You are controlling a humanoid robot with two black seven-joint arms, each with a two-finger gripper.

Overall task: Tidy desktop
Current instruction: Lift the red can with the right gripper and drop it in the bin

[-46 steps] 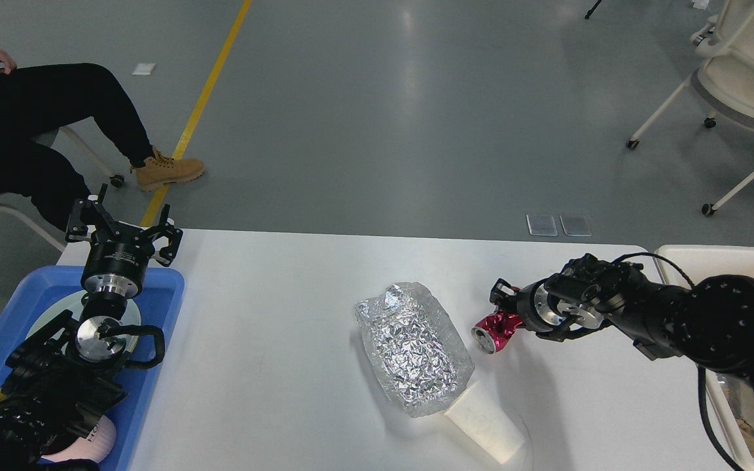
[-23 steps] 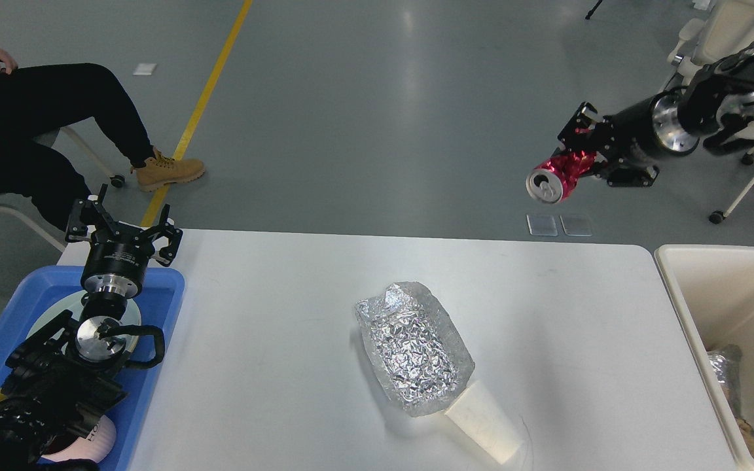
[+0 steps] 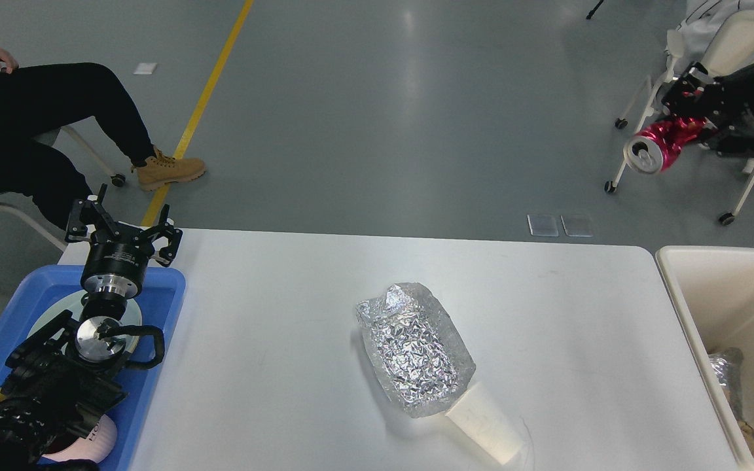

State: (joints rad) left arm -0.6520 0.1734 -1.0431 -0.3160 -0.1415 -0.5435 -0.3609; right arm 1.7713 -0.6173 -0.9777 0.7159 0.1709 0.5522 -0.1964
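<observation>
The white desktop (image 3: 298,314) fills the lower middle of the head view. On it lie a crumpled foil tray (image 3: 414,347) and a white paper cup (image 3: 487,425) on its side, partly under the foil. My right gripper (image 3: 681,121) is at the upper right, high above the floor beyond the table, shut on a crushed red can (image 3: 656,144). My left gripper (image 3: 123,226) is open and empty at the far end of the blue tray (image 3: 161,307).
A cream bin (image 3: 684,288) stands at the table's right edge with foil scraps inside. The blue tray holds a plate and a cup. A seated person is at the far left; white chairs stand at the upper right.
My right gripper took the red can off the table, lifted it high, and moved it right and away. The left arm has not moved.
</observation>
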